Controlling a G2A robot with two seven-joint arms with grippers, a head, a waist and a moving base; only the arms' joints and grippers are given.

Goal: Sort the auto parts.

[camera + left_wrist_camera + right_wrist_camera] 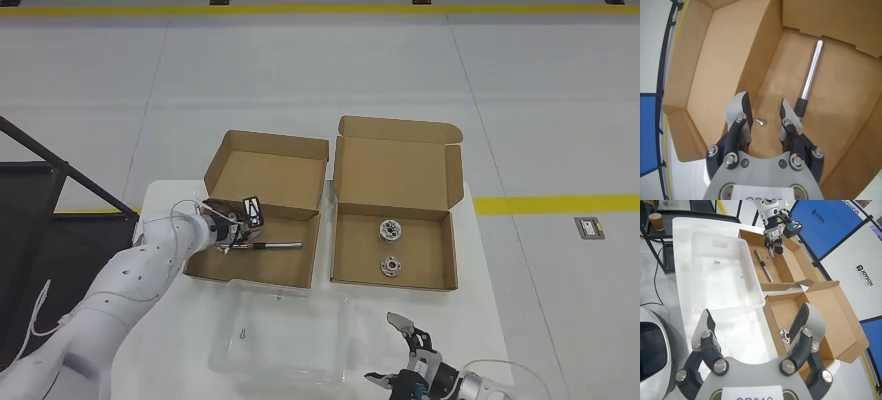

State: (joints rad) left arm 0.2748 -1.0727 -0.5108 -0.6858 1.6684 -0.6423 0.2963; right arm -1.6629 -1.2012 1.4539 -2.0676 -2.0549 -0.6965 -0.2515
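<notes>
One screw (760, 121): lies on the left box (702, 62) floor, between the fingers (745, 108) of the left gripper (764, 98), long axis pointing roughly finger to finger.
Left fingers: spread, holding nothing.
Right gripper (757, 308): released, well apart.

I read the left box (270, 266) and right box (430, 250) as plain brown cardboard, at 12 o'clock of the clear tray (725, 285). Rod (811, 73): chrome, black sleeve. Bolt (760, 122): silver. Right gripper (756, 308) pads (799, 318): black (ribbed), grey shells.
</notes>
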